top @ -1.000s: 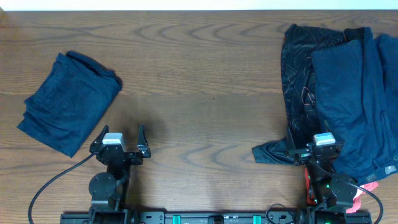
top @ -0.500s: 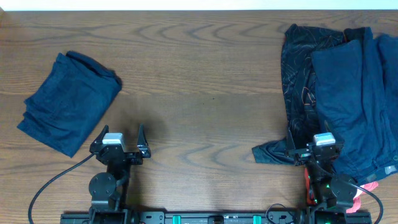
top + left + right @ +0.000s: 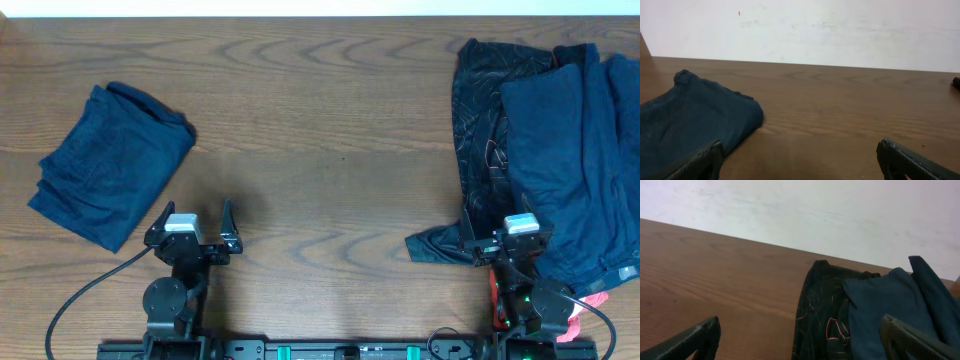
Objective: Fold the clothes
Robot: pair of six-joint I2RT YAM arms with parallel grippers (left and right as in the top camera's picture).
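Nothing has moved: left gripper (image 3: 193, 213) and right gripper (image 3: 506, 228) both gape wide, empty. A neatly folded navy garment (image 3: 110, 165) lies just left of the left gripper; a rumpled dark heap (image 3: 560, 130) lies well right of it.

Soft, bright light falls evenly on the table (image 3: 330, 150). Shadows on it are faint. The wall (image 3: 840, 30) behind the table looks washed out and blurry.

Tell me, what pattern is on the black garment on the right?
Thin pinkish line markings on the black garment, clearest in the right wrist view.
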